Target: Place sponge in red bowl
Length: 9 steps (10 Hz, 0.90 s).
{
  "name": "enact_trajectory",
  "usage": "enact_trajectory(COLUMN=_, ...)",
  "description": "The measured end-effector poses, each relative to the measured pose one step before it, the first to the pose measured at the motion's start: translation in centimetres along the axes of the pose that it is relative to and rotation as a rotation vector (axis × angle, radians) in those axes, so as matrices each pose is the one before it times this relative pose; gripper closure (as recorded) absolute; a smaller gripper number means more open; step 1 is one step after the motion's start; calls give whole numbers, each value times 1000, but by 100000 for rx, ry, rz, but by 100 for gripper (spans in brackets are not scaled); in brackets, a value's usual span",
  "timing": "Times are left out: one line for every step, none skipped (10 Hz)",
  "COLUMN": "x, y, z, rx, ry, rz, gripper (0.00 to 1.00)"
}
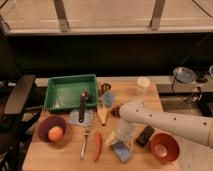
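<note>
- Sponge (121,150): lies flat on the table (40,156), near the red bowl (173,142) on its left as the camera sees it. It is not in the bowl, so the task is judged not yet done.
- Gripper (123,144): points down at the end of the white arm (165,120), directly over the sponge and left of the red bowl. Contact with the sponge cannot be confirmed. The claw is open; whether it is closing cannot be told.
- Work outstanding, as a judgement: secure the sponge, lift it, carry it right past the black flat object (145,135) that lies between the sponge and the red bowl, and release it over the bowl.
- Green tray (62,95): largest container, well apart from the red bowl, far left and further back. The head of a dark utensil (82,102) rests inside, with the handle running out over the front edge.
- Purple bowl (42,125): far left of the red bowl, at about the same depth. It holds one round orange item (55,133).
- Red bowl: nothing visible inside, and the pale bottom shows.
- White cup (143,85): behind the red bowl, slightly left; contents not visible.
- Blue cup (108,98): behind the red bowl and further left; contents not visible.
</note>
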<state>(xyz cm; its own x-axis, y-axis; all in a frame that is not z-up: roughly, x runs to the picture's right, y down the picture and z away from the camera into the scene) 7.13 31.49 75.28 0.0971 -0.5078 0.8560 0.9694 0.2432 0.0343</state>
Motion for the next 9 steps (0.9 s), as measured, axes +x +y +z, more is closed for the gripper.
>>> enact_trajectory(x=-292, y=180, z=197, rx=67, ry=-692, rz=278, gripper=51)
enact_trajectory(x=-203, y=-6, z=-444, rx=-295, ry=634, rz=87, gripper=63)
enact_trajectory(x=-120, y=37, z=-815, rx=-103, ry=1341, rz=457, gripper=72)
enact_trajectory(x=-89, y=86, z=-866, rx=349, ry=1412, rz=659, gripper=80)
enact_trajectory(x=166, y=167, z=-1652, rx=892, ry=2794, rz=1548, gripper=92)
enact_trajectory(x=236, y=31, z=-1318, rx=956, ry=1974, rz=1408, gripper=98)
enact_trajectory(x=320, y=295, z=-1897, rx=1244, ry=2393, rz=2372, gripper=100)
enact_trajectory(x=391, y=566, z=-2118, rx=1597, ry=2280, rz=2596, gripper=100)
enact_trajectory(x=632, y=1417, z=-2521, rx=2481, ry=2321, rz=4428, gripper=100)
